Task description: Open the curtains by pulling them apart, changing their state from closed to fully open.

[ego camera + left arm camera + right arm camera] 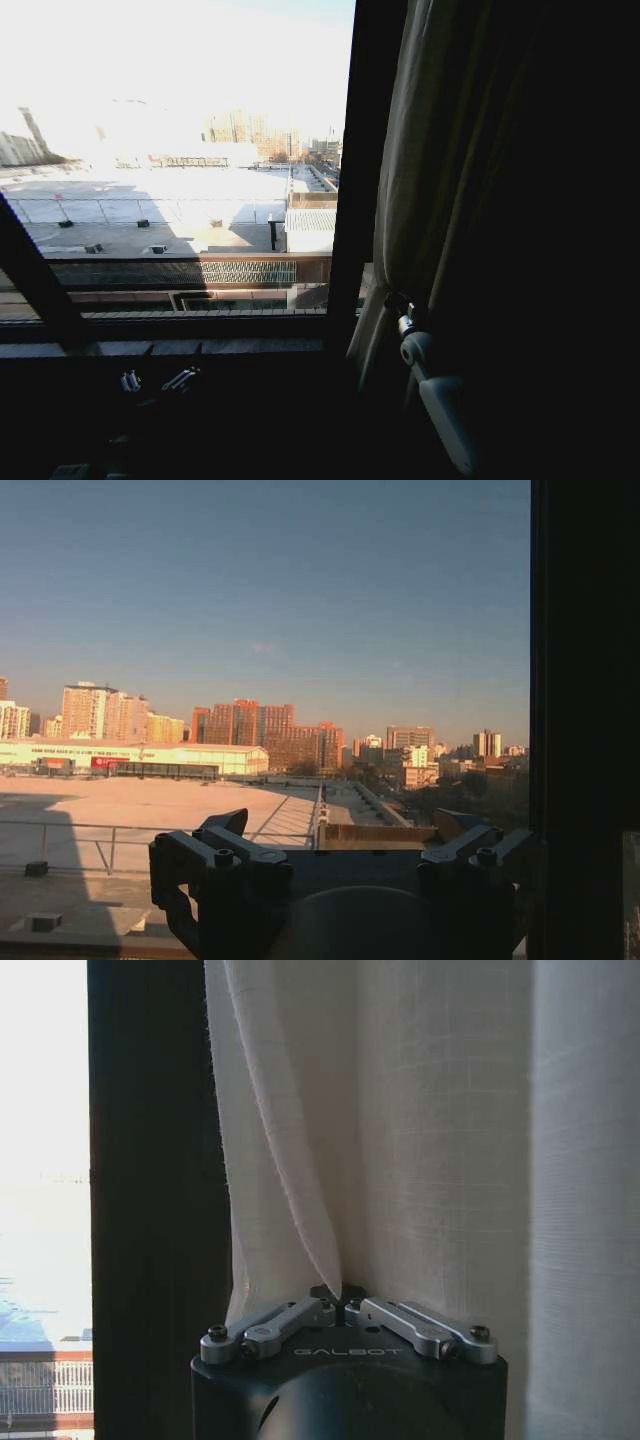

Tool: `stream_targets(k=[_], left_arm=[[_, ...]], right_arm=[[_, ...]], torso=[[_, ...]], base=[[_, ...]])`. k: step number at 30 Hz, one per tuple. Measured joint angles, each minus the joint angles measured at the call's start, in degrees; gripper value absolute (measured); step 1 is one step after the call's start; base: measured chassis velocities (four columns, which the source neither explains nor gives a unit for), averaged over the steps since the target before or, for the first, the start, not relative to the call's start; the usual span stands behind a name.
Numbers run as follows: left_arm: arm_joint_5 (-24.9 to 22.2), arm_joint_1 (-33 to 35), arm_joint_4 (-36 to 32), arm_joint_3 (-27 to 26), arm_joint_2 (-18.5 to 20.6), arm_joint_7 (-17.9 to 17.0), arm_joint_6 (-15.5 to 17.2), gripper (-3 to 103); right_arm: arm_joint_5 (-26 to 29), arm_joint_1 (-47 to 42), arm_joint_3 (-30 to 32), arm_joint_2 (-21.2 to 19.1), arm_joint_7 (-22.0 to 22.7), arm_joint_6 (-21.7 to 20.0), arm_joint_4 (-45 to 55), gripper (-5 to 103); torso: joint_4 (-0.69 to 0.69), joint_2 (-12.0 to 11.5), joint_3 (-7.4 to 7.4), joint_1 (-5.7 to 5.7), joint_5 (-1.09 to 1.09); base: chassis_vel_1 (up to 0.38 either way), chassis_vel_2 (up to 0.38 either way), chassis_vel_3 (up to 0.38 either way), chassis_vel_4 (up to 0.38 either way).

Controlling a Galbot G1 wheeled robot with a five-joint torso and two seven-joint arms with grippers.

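I am pinching the right curtain [420,1140] with my right gripper [340,1295], fingers pressed together on a fold of the sheer fabric just beside the dark window frame bar [155,1190]. The panel is hanging bunched at the window's right side (the pleats gather toward my grip). My left gripper [340,845] is hovering with fingers spread apart, facing the bare glass and the rooftops [150,800] outside.

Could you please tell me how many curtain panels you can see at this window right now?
1: a curtain bunched at the window's right side, pinched by the right gripper. Another may be out of sight.
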Motion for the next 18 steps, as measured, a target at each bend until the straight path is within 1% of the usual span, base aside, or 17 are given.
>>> stream_targets(k=[5,7,10,13,17,18], left_arm=[[0.0,-0.08,0.14,-0.03,0.01,0.01,0.0,100],[0.0,-0.1,0.22,0.01,0.03,0.04,0.0,100],[0.0,-0.13,0.3,0.04,0.02,0.12,-0.02,100],[0.01,-0.13,0.41,0.07,0.02,0.17,-0.09,100],[0.02,-0.13,0.59,0.14,0.05,0.12,-0.21,100],[0.02,-0.16,0.6,0.18,0.06,0.13,-0.24,100]], right_arm=[[-0.29,-0.24,-0.06,-0.04,0.09,0.74,0.08,0],[-0.4,-0.27,-0.1,-0.05,0.13,1.03,0.08,0],[-0.44,-0.27,-0.1,-0.07,0.17,1.15,0.08,0],[-0.46,-0.27,-0.11,-0.21,0.39,1.19,0.17,0],[-0.31,-0.09,0.22,-0.33,0.79,0.98,0.23,0],[-0.3,0.29,1.0,-0.3,1.21,0.76,-0.57,0]], torso=[[0.01,0.01,-0.01,-0.02,-0.02],[-0.01,0.0,0.0,-0.02,-0.01],[-0.03,0.0,0.0,-0.01,0.04],[0.0,0.0,0.0,-0.02,0.03],[0.02,0.0,-0.01,-0.02,-0.06],[0.05,0.01,-0.01,-0.01,-0.08]], base=[[-0.302,-0.266,0.3,0.266],[-0.264,-0.261,0.215,0.23],[-0.114,-0.175,0.149,0.108],[-0.04,-0.039,0.087,0.014],[0.0,0.0,0.0,0.0],[0.0,0.0,0.0,0.0]])
